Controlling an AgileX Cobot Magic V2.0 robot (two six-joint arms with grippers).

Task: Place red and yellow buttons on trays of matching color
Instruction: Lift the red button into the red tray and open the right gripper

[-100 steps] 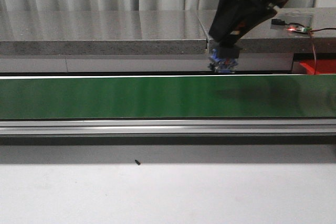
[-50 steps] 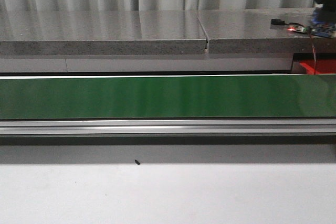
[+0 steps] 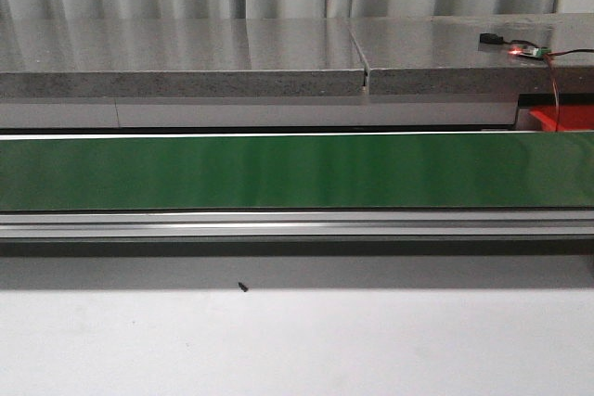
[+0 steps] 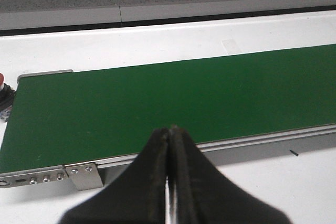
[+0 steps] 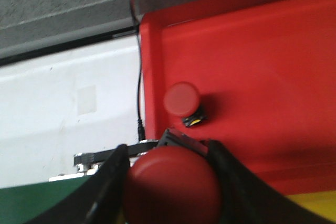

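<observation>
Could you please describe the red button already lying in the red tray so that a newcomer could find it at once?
In the right wrist view, find the big red tray. The red button sits on its floor near the tray's corner by the black cable, round cap on a small black and yellow base. Unlike the larger-looking red button gripped in the right hand, it lies free.

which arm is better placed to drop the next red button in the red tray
Right. Its gripper is shut on a red button at the red tray; the left gripper is shut, empty, over the green belt.
</observation>
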